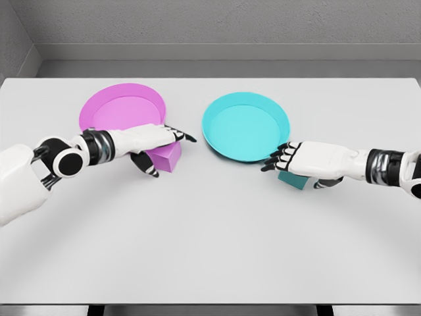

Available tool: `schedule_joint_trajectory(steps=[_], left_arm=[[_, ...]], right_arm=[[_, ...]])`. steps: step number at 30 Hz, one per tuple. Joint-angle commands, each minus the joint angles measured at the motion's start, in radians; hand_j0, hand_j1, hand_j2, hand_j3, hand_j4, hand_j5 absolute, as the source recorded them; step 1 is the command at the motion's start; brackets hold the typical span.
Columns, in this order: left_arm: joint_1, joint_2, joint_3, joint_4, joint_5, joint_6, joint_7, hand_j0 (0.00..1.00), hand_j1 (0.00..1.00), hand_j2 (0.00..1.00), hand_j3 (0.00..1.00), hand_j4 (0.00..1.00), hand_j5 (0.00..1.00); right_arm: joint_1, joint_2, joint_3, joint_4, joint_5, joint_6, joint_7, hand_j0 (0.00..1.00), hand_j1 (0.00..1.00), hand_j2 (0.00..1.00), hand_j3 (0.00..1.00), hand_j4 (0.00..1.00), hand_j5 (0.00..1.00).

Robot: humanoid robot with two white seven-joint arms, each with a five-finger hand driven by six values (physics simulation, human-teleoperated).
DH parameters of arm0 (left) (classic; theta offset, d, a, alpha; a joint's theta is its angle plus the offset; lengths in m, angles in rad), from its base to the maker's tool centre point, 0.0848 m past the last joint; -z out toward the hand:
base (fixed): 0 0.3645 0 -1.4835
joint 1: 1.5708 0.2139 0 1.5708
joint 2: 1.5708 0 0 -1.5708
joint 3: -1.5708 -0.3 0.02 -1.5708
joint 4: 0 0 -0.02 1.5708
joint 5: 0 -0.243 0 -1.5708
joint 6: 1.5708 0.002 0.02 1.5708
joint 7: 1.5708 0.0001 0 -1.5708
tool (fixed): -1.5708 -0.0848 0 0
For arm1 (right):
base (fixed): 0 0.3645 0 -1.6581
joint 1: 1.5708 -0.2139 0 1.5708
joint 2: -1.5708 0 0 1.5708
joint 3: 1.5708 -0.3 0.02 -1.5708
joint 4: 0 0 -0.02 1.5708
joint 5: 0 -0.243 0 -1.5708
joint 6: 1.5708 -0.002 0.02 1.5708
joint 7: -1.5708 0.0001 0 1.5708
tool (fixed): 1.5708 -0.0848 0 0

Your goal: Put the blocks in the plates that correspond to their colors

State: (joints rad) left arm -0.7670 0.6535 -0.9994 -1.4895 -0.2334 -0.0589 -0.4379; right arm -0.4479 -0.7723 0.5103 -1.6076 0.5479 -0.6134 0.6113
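Left hand [148, 141] fingers extended over magenta block [167, 157] beside magenta plate [122, 105]. Right hand [309, 161] fingers curled over teal block [293, 179] beside teal plate [245, 125]. Both blocks should be lifted clear of rims before release.

Magenta block [168, 157] and plate [99, 108]; teal block [295, 179], plate [214, 128]

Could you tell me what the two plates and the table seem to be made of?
Pink plate and cyan plate: probably plastic, uniform saturated colour, smooth, soft sheen on the raised rims. Table: matte white, flat and featureless; laminate or painted board, uncertain in this render.
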Motion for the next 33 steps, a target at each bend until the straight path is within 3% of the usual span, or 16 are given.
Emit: schedule_joint_trajectory(steps=[1, 3, 12, 14, 22, 30, 33], left_arm=[[0.0, 0.002, -0.005, 0.002, 0.002, -0.003, -0.001, 0.86, 0.86, 0.86, 0.86, 0.86, 0.86], [0.0, 0.002, -0.005, 0.002, 0.002, -0.003, -0.001, 0.83, 0.83, 0.83, 0.83, 0.83, 0.83], [0.0, 0.003, -0.005, 0.011, -0.026, -0.009, -0.001, 0.63, 0.63, 0.63, 0.63, 0.63, 0.63], [0.0, 0.003, -0.005, 0.011, -0.027, -0.016, -0.001, 0.6, 0.6, 0.6, 0.6, 0.6, 0.6], [-0.031, 0.035, 0.001, 0.0, -0.017, -0.176, -0.004, 0.42, 0.42, 0.42, 0.42, 0.42, 0.42], [-0.074, 0.086, 0.03, 0.021, 0.006, -0.231, -0.001, 0.4, 0.4, 0.4, 0.4, 0.4, 0.4], [-0.124, 0.084, 0.031, 0.132, 0.006, -0.234, -0.001, 0.4, 0.4, 0.4, 0.4, 0.4, 0.4]], right_arm=[[-0.005, -0.001, -0.003, 0.0, 0.001, 0.003, 0.0, 0.88, 0.88, 0.88, 0.88, 0.88, 0.88], [-0.011, 0.001, -0.004, 0.002, -0.002, 0.003, 0.0, 0.78, 0.78, 0.78, 0.78, 0.78, 0.78], [-0.009, 0.001, -0.003, 0.002, -0.006, 0.003, 0.0, 0.72, 0.72, 0.72, 0.72, 0.72, 0.72], [-0.011, 0.005, -0.003, 0.002, -0.006, 0.003, 0.0, 0.65, 0.65, 0.65, 0.65, 0.65, 0.65], [-0.012, 0.016, -0.029, 0.021, -0.048, 0.003, 0.0, 0.62, 0.62, 0.62, 0.62, 0.62, 0.62], [-0.021, 0.015, -0.085, 0.046, -0.132, 0.003, 0.0, 0.62, 0.62, 0.62, 0.62, 0.62, 0.62], [-0.025, 0.015, -0.093, 0.052, -0.134, 0.003, 0.0, 0.62, 0.62, 0.62, 0.62, 0.62, 0.62]])
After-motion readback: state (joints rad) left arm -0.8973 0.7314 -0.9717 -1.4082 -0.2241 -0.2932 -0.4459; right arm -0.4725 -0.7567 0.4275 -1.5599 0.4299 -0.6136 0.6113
